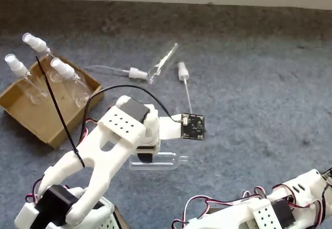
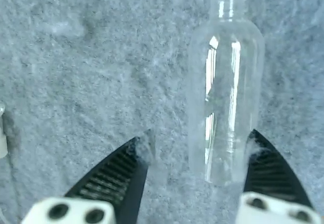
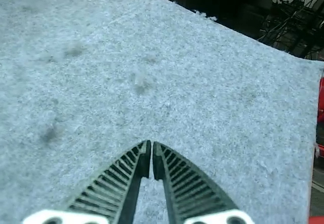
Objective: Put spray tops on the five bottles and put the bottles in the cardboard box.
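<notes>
The left arm's black ribbed pincer (image 2: 196, 138) is spread wide, low over the grey felt table cover (image 2: 76, 82). The base end of a clear round-shouldered plastic bottle (image 2: 225, 97) sits in the gap between its fingers (image 2: 121, 171). It's much nearer one finger than the other, and I can't say whether it touches. The jaws aren't clamped on it.

That bottle is see-through, with bright highlights streaking down its side and a bare threaded neck. It's lying flat on the felt, its long axis running straight out from the pincer and its open neck pointing away from the wrist. From above, the same bottle (image 1: 168, 161) lies crosswise in front of both arms, neck toward the right arm's side, half tucked beneath the white left arm (image 1: 116, 136).

Farther up the felt lies a second clear uncapped bottle (image 1: 162, 62), set on a slant. On either side of it is a loose white spray top with a thin dip tube, one here (image 1: 136, 73) and one there (image 1: 182, 71).

Over by the left arm's side sits the shallow brown cardboard box (image 1: 31, 112). There are three clear bottles with white spray tops (image 1: 75, 86) in it, tops toward the far edge of the table.

The right arm's matching black pincer (image 3: 151, 150) is closed tip to tip above bare felt. The white right arm (image 1: 270, 211) is down at the near edge, well apart from the bottles.
</notes>
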Controlling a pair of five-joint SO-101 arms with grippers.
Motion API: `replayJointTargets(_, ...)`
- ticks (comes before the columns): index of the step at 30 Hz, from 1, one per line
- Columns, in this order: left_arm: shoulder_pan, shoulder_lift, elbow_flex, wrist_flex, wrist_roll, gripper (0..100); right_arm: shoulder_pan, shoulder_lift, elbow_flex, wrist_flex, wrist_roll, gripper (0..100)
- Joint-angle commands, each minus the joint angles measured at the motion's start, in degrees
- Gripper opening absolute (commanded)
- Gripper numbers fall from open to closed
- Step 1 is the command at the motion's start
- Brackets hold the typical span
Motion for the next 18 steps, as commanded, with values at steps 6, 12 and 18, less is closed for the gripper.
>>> replayJointTargets(6,1.0,-0.6,-0.2,-3.3,1.4,26,0.6,-0.7,7.6,-1.7,0.6,0.7)
replayJointTargets(12,1.0,-0.8,-0.2,-2.9,4.6,26,0.7,-0.7,7.6,-1.6,0.6,0.7)
replayJointTargets(18,0.9,-0.9,-0.2,-2.9,6.0,26,0.6,-0.7,7.6,-1.5,0.6,0.8)
